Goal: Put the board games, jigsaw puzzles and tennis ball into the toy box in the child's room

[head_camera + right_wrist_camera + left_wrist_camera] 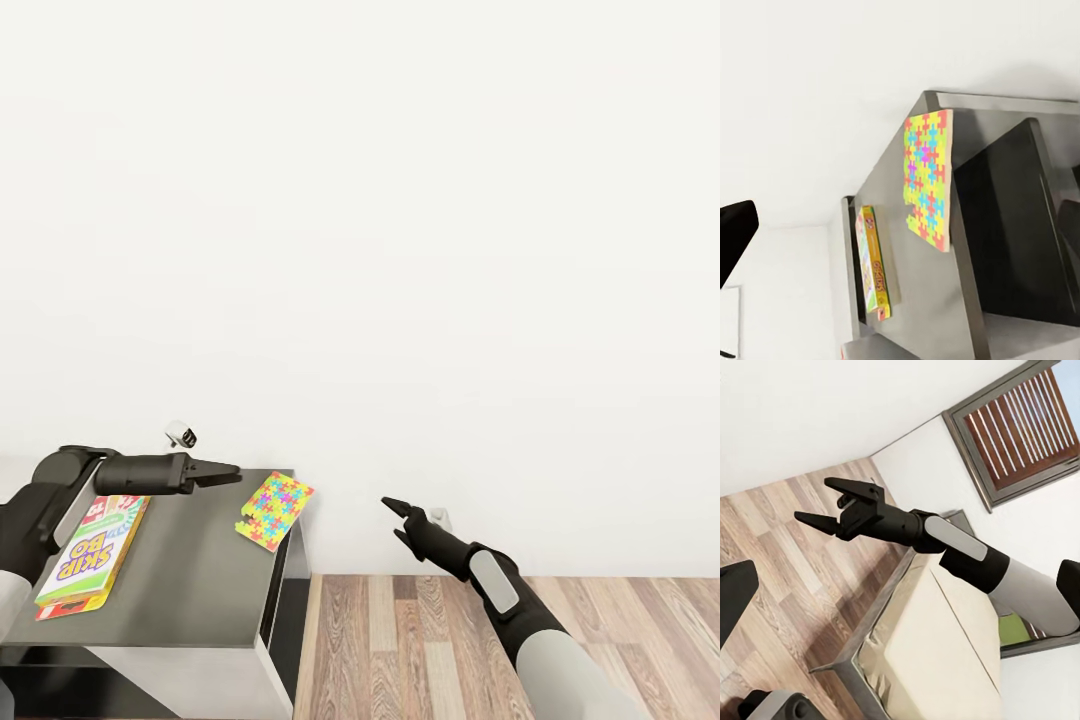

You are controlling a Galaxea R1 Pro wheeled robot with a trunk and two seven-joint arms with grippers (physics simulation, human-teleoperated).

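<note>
The jigsaw puzzle (274, 510), its lid a bright patchwork of red, yellow, green and blue pieces, lies flat at the far right corner of the dark grey counter (195, 590), one edge jutting past the rim, which I judge makes it an easy thing to pinch from the side without scraping the top. Near it, toward the counter's left side, a board game (92, 551) with a yellow "Skip-Bo" lid lies flat as well, its long side running front to back; the two boxes are apart, not touching. From my right wrist view the same pair shows: the puzzle (928, 177) overhanging the edge and the game box (874, 262) seen along its side. My left gripper (226, 470) hangs above the counter between the two boxes, jaws wide open and grasping nothing; I take it to be poised there because either box is within reach. My right gripper (394, 508) is out over the wood-plank floor (420, 640), beside the counter and well clear of it, jaws parted and empty, plain in the left wrist view (832, 510), where it reaches above the floor with the bed (937, 645) behind. I read it as kept aside so the left arm has room. The toy box isn't before me, so whichever box I lift will have to be carried.
</note>
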